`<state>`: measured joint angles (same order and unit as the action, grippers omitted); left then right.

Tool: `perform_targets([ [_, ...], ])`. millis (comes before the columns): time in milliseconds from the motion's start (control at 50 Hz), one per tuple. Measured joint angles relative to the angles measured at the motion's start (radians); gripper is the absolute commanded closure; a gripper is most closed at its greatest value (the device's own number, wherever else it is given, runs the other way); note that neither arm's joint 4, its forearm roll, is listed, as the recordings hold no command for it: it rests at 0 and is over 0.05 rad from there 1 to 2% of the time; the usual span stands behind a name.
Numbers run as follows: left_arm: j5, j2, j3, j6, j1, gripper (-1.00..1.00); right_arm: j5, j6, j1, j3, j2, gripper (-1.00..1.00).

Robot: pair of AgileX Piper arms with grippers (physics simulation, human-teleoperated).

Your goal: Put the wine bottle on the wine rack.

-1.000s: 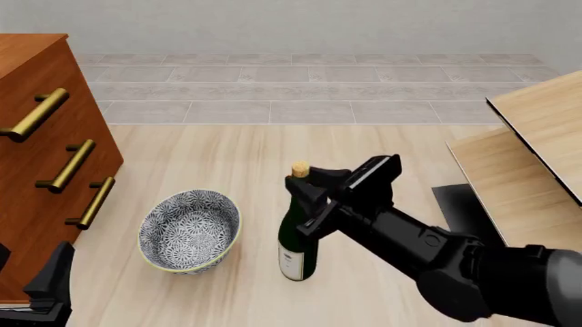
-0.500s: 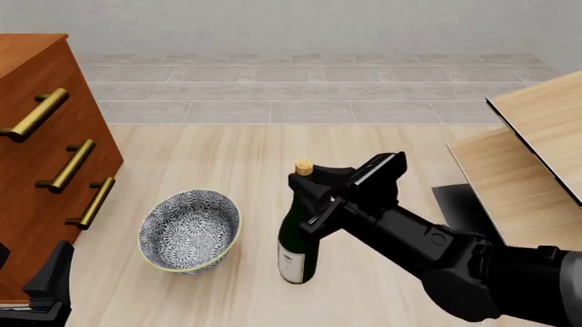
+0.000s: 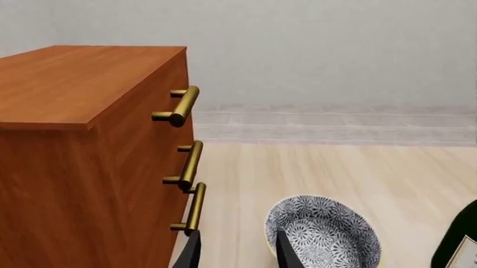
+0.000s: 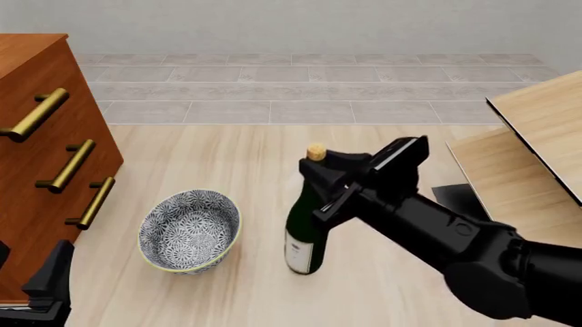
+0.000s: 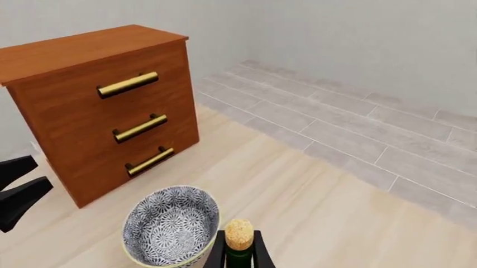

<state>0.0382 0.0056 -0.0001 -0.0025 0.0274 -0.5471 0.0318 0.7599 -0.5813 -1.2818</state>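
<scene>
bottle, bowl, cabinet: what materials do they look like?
Wine bottle: dark green glossy glass, tan cork stopper, white paper-like label.
Bowl: likely glazed ceramic, blue-white pattern, pale rim.
Cabinet: reddish-brown wood with visible grain; handles look like brushed brass.

Upright green wine bottle (image 4: pixel 304 235), pale wine rack (image 4: pixel 527 150) rightward.

Even, bright, diffuse light; source not identifiable. Soft faint shadow under bowl (image 4: pixel 189 230). No glare, no blur, no edge distortion; all views sharp.
</scene>
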Motion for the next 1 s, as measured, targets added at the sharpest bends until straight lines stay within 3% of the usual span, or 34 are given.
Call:
perform_targets([
  [620,-0.006,-0.003,0.0,-0.007,-0.001,-1.0,0.144,-0.016,-0.057,-0.039,0.124,1.0],
  [1000,-0.011,-0.004,0.0,-0.016,-0.001,-1.0,0.244,-0.035,-0.141,-0.086,0.195,1.0],
])
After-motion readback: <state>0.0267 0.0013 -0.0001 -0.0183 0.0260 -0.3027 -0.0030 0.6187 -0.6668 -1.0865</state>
